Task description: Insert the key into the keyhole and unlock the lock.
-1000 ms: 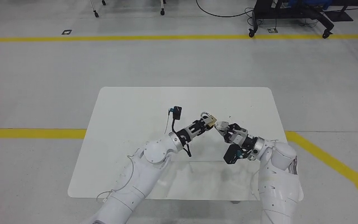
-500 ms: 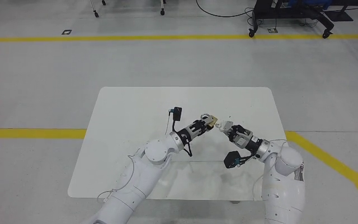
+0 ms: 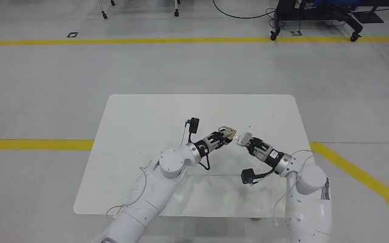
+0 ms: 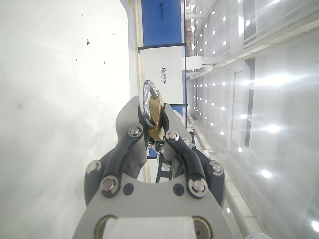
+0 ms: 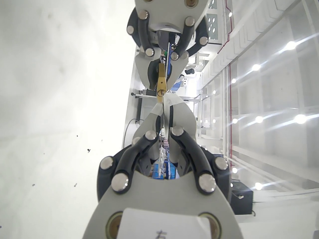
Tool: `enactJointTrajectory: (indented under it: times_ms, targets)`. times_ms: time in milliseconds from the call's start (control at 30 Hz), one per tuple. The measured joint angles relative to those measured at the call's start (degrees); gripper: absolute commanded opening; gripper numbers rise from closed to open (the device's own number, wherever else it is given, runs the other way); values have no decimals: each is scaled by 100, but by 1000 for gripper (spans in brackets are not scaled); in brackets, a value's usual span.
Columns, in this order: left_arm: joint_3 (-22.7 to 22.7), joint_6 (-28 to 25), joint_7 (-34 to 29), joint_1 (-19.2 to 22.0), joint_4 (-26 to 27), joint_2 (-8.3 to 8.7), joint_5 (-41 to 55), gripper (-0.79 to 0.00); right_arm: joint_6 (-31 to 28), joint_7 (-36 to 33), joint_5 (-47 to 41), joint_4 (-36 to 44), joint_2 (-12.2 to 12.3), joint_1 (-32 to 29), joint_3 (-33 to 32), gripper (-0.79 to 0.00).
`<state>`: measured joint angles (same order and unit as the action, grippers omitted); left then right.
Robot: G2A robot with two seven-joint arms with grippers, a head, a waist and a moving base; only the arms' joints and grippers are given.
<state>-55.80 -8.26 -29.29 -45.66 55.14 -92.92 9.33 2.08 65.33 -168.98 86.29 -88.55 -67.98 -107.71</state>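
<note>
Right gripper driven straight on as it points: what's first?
Likely the brass padlock held in the left gripper, directly ahead; the thin silver key in the right gripper would touch first; gap unclear.

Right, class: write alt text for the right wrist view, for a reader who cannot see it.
The right claw pinches a thin key edge-on, its tip meeting the end of a brass padlock held by the left claw facing it. Beyond them are a white table and a brightly lit hall.
</note>
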Motion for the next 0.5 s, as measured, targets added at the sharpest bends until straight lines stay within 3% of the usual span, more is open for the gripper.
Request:
enactJointTrajectory:
  times_ms: [167,500]
  targets:
    - [-35,93,-34,-23,75,13,-12,-785,298,-275,257,-3,62,-69,124,-785]
    - [-71,-170,-148,-102,201,51,-179,-785,269,-292,217,-35,71,-65,137,-785]
